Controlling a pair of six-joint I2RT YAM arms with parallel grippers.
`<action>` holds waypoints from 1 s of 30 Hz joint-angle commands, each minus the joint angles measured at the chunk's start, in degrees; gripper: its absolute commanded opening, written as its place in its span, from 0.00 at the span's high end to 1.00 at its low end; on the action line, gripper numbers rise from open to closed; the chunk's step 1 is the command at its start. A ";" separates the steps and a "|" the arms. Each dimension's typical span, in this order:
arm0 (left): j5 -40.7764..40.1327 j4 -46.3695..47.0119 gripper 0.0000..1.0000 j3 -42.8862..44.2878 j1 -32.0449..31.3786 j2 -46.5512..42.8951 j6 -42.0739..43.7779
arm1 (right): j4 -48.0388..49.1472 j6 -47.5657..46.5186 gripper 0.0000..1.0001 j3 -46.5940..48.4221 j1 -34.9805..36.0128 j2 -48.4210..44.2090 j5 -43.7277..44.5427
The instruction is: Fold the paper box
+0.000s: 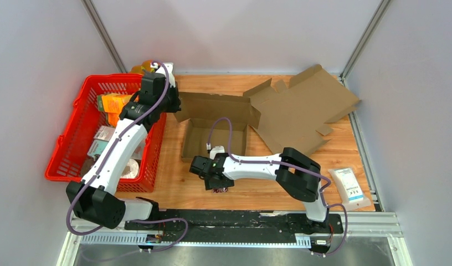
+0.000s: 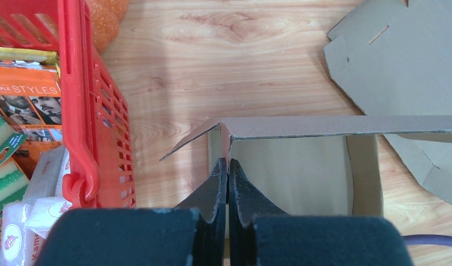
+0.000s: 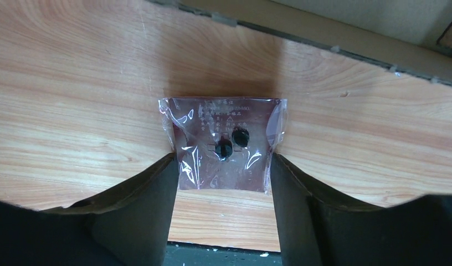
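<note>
Item one, the paper box (image 1: 215, 138): brown cardboard, partly made up. You had its open tray at the centre of the overhead view, walls raised. Its unfolded panels lay flat on the wooden table (image 1: 174, 183) toward the upper right of the frame. Item two, your left gripper (image 1: 173, 105): it sat at the tray's upper-left corner, beside the red basket (image 1: 153, 160). In the left wrist view its fingers (image 2: 215, 188) were pressed tight together, and the end of the box's raised lid panel was at their tips. It was closed at the left end of that panel, with a loose corner flap (image 2: 190, 141) splayed out to the left. Item three, your right gripper (image 1: 212, 183): it was low in the overhead view, just below the tray's near wall. Its jaws stood apart over a small clear plastic bag (image 3: 224, 141) holding two black parts. One finger (image 3: 152, 205) stood at each side edge of the bag, which lay flat on the wood, not lifted. Item four, a white packet (image 1: 348, 187): it lay at the lower right of the overhead view, well apart from the box. Item five, the basket's contents: mixed packets, including an orange box (image 2: 24, 105).
</note>
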 commanded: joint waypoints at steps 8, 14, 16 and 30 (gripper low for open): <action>1.38 -0.70 1.00 -0.31 0.40 -0.87 0.53 | -3.58 -0.47 0.41 3.25 3.53 -4.46 10.23; 1.30 -0.78 1.00 -0.31 0.41 -0.61 0.61 | -6.21 -1.00 0.42 4.65 4.94 -9.47 13.30; 1.38 -0.78 1.00 -0.40 0.41 -0.69 0.61 | -7.27 -1.61 0.42 6.31 4.85 -10.79 15.84; 4.10 -6.84 1.00 4.95 0.41 0.89 -5.71 | 35.59 -51.13 0.00 -16.80 -8.32 -32.29 24.93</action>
